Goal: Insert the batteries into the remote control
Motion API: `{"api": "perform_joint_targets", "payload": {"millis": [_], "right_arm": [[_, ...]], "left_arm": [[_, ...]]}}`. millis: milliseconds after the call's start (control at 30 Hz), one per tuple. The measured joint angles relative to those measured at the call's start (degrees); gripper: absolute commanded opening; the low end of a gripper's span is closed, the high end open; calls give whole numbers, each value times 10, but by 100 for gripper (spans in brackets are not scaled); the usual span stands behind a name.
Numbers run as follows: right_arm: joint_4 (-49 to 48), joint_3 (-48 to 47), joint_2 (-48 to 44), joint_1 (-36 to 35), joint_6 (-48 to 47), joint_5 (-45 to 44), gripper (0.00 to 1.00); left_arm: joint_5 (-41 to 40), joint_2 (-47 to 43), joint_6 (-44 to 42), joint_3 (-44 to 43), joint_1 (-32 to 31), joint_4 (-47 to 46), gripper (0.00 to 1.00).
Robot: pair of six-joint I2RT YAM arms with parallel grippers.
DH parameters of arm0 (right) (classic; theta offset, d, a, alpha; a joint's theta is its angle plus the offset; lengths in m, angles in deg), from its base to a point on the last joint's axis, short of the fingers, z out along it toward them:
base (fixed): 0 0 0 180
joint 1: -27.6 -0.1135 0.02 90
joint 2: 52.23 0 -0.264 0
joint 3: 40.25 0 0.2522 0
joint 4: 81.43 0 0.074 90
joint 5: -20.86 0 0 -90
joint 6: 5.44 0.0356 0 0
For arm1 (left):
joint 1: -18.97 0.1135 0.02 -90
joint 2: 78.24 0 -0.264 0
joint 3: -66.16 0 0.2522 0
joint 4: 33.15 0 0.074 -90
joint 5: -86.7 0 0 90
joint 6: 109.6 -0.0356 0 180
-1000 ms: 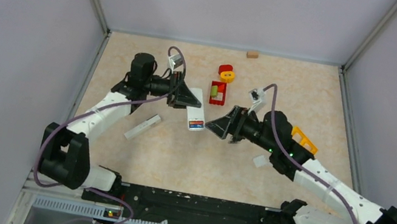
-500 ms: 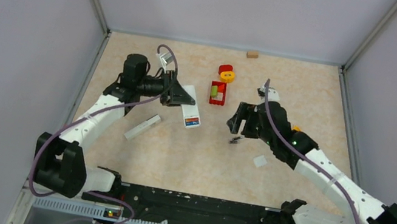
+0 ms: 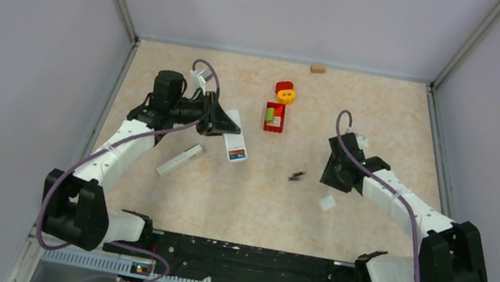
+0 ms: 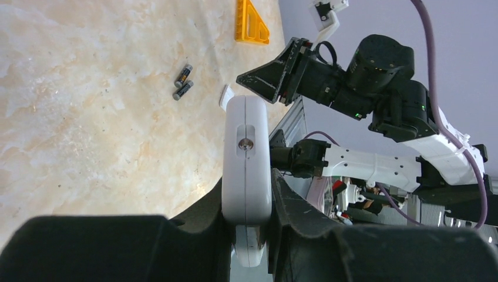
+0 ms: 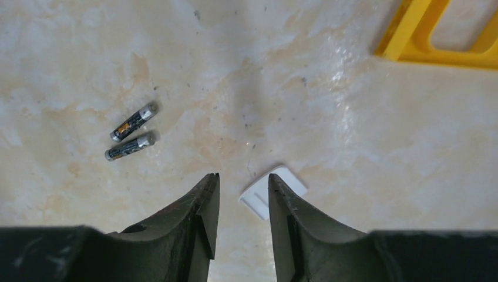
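Note:
My left gripper (image 3: 221,122) is shut on the white remote control (image 3: 234,138), held edge-on above the table; the left wrist view shows the remote control (image 4: 246,155) pinched between both fingers. Two small dark batteries (image 3: 296,175) lie side by side on the table, right of the remote and apart from both grippers. My right gripper (image 3: 336,178) hovers just right of them, open and holding nothing. In the right wrist view the batteries (image 5: 132,136) lie up and left of the right gripper (image 5: 242,183), and a small white cover (image 5: 273,191) lies just past the right fingertip.
A long white piece (image 3: 180,159) lies below the left gripper. A red box (image 3: 274,117) holding a green item and a red-and-yellow part (image 3: 285,91) sit at the back centre. A tan block (image 3: 317,67) is by the back wall. A yellow frame (image 5: 437,36) lies to the right.
The right arm has drawn back to the right, away from the remote, and its jaws have narrowed. The two batteries now lie exposed on the table. The left gripper moved slightly left with the remote.

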Motion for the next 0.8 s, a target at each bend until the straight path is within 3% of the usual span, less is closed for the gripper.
{"api": "perform_joint_targets", "payload": {"millis": [233,533,800], "right_arm": [[-28,40,32,2,130,69,24],[-7,43,48,2,248,57,36],[15,58,45,7,298,28,36]], "left_arm": [[-8,0,-2,10,1,1,0],[-30,-14,-14,21,3,3,0],[-39,-14,-22,22,3,4,0]]}}
